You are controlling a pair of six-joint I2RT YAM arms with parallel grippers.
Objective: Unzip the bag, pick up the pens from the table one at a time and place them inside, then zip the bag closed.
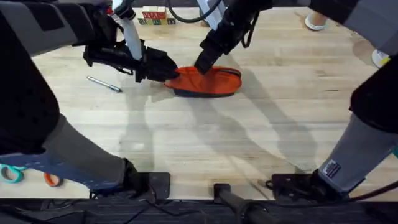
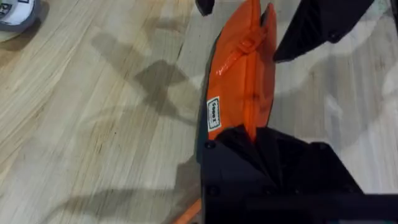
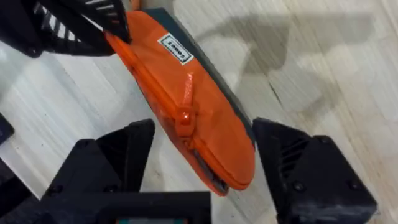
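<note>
Centrally, the soft orange fabric bag [image 1: 208, 81] with its dark navy base lay on the pale wooden plank table [image 1: 249, 143], toward the far side. The left gripper [image 1: 166, 71] was clamped on the bag's left end; in the left wrist view its black fingers [image 2: 249, 155] closed over the orange fabric just below a small white label [image 2: 214, 114]. The right gripper [image 1: 204, 64] stood with its fingers wide apart, straddling the bag, and the right wrist view showed one black finger [image 3: 305, 168] on each side without clear contact. That view also showed the orange zipper pull [image 3: 186, 99] lying flat on the top seam. A slim silver-grey pen [image 1: 104, 84] lay on the table left of the bag, seen from overhead.
</note>
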